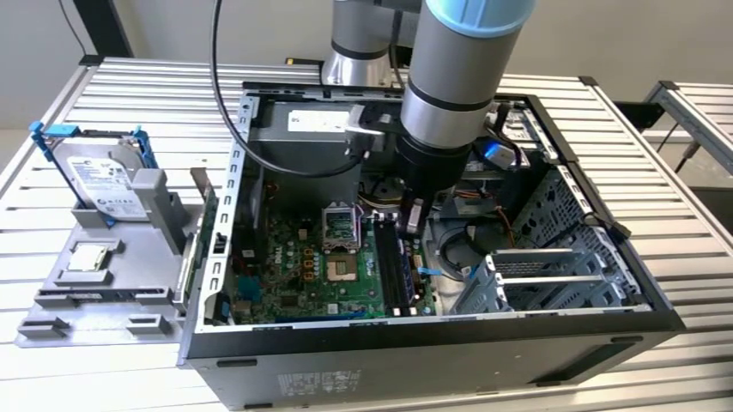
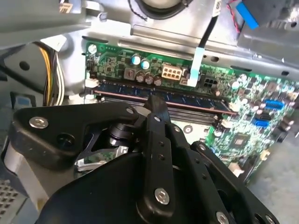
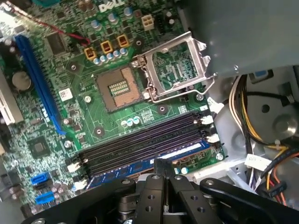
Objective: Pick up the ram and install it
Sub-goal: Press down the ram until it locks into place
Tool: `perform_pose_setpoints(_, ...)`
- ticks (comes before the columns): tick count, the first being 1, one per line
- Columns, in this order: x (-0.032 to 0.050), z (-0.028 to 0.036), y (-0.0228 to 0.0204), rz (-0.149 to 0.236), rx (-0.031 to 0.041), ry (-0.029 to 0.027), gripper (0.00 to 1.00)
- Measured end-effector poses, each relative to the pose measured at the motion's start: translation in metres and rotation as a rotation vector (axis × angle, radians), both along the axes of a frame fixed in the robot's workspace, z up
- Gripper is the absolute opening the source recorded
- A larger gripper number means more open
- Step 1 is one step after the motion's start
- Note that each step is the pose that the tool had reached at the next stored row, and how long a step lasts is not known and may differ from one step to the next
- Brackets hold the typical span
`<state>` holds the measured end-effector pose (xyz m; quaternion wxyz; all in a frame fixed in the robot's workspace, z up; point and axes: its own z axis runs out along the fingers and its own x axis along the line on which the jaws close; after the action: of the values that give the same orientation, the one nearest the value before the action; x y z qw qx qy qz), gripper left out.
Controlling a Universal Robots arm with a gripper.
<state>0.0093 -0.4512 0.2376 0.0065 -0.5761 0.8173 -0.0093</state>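
The black two-fingered gripper [image 1: 414, 215] hung inside the open grey computer case [image 1: 458, 343], at about three o'clock of the square processor socket [image 1: 343, 270] in the exterior view, over the memory slots. In both wrist views its jaws looked clenched together with no gap, tips [image 3: 163, 169] down on the long, dark bluish ram [image 3: 187, 150], which sat in the slot nearest the gripper, probably so that it could be pressed home. Whether the latches had closed was hidden by the gripper body.
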Motion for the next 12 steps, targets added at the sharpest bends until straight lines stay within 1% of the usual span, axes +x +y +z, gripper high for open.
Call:
perform_pose_setpoints(9, 0.0, 0.0, 0.0, 0.165, -0.0001, 0.0, 0.0)
perform_pose_setpoints(12, -0.0002, 0.0, 0.0, 0.213, -0.0001, -0.0003, 0.0)
